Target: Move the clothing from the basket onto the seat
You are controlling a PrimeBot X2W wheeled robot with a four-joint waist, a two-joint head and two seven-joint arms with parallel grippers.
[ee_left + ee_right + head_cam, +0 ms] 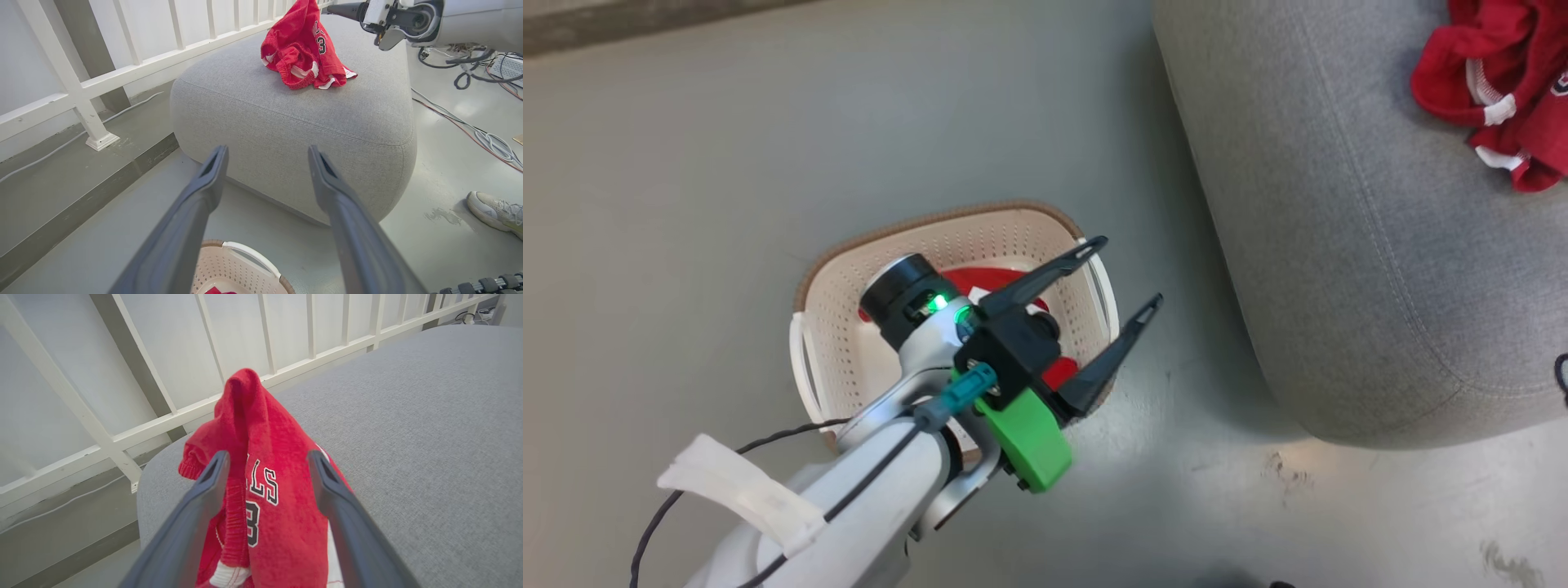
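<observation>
Red jersey (216,291) in the basket (229,265) at six o'clock: pinch mid-cloth with the gaping, empty left end effector (266,149); right end effector (267,456) gapes too.

Spread fingers (1045,278) of the left gripper (1125,273) hover over the basket (980,211), red clothing (992,282) apparently inside.

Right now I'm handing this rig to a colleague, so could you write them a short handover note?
Left gripper: open and empty, above the basket on the floor.
Right gripper: open over the seat, fingers either side of a red jersey heaped there.
Done: one jersey is on the seat.
Left: the second jersey lies in the basket; pick it up and move it to the seat.
</observation>
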